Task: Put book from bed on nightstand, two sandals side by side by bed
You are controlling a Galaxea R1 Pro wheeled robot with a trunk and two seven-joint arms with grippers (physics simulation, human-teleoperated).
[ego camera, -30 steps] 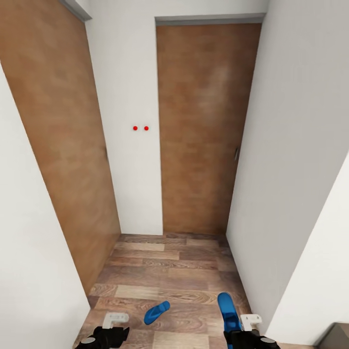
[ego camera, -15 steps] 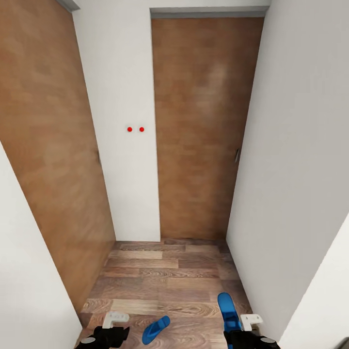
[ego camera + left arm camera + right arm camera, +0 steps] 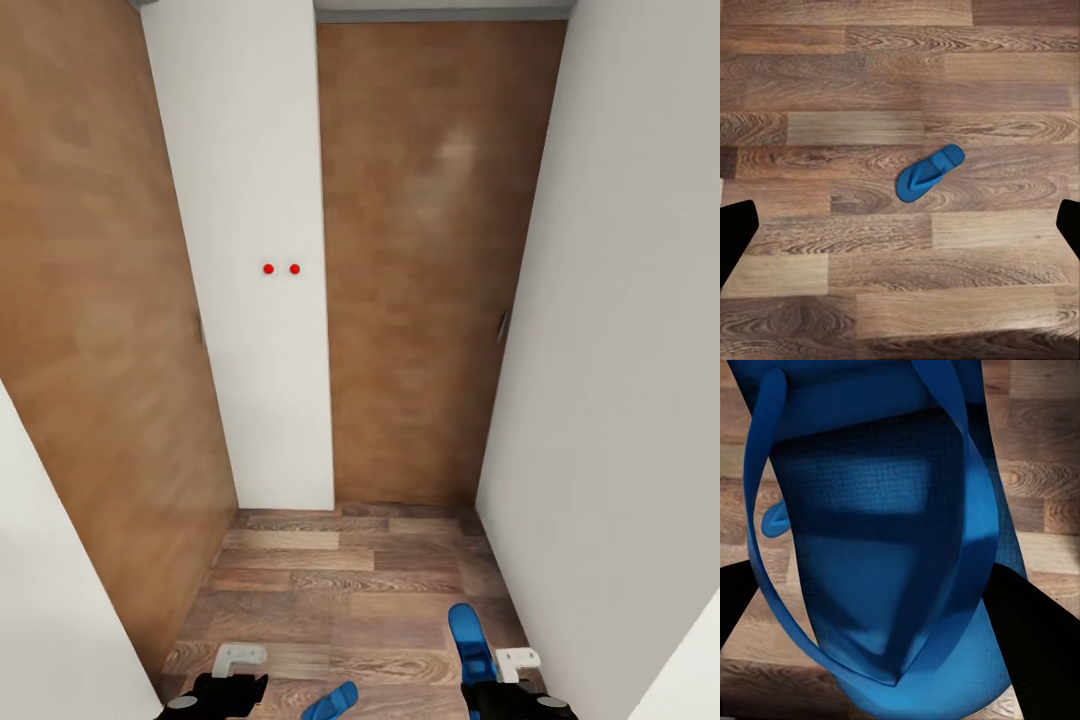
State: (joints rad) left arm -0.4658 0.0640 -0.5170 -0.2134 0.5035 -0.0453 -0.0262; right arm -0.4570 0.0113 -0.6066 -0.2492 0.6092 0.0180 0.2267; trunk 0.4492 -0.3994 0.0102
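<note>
Clamped in the right gripper point(image 3: 497, 690): one blue sandal point(image 3: 470, 640), fingers point(image 3: 1035, 637) closed on its sole, heel end pointing forward over the floor point(image 3: 340, 590). Empty, the left gripper point(image 3: 232, 680), fingers point(image 3: 735, 232) spread wide. Flat on the boards between the arms, nearer the left, the second sandal point(image 3: 930, 172), long axis slanted across the open fingers, so likely a wrist turn before any grasp. Farther on, two brown doors point(image 3: 420, 260) and white wall. Bed and book not yet reached.

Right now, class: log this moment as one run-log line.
place: hallway, two wooden doors | right gripper: shut on sandal | left gripper: open | second sandal: on floor
</note>
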